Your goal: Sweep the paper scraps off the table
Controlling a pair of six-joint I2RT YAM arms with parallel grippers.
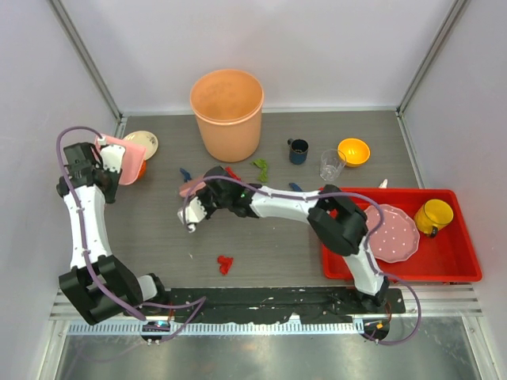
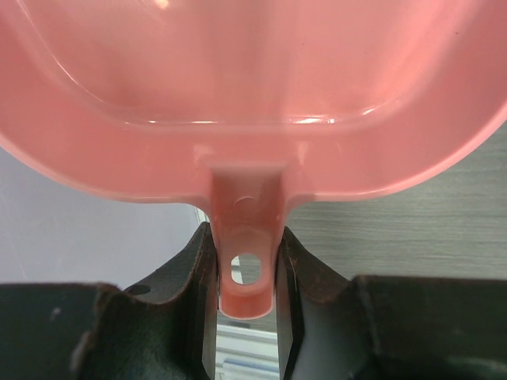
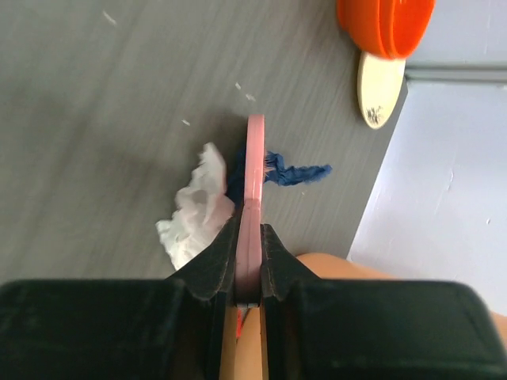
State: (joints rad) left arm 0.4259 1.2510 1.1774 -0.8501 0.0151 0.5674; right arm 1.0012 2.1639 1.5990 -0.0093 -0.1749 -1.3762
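Dark grey wood-grain table (image 1: 269,253), pale walls around it, tall orange bucket (image 1: 227,111) at the far side. Left gripper (image 2: 247,273): jaws clamped on the handle of the pink dustpan (image 2: 253,103), one finger on each side, with the pan spreading out ahead of them. Right gripper (image 3: 249,237): jaws pressed together on a thin pink flat tool (image 3: 255,158), seen edge-on and running straight ahead from the fingertips. Paper scraps (image 1: 225,264): white scrap (image 3: 194,210) just left of the right jaws, against the tool's left face; blue scrap (image 3: 297,172) ahead and right of them, on the tool's other side. One red scrap lies apart from the right jaws, toward the arm bases. Orange bowl (image 3: 386,28) far ahead-right.
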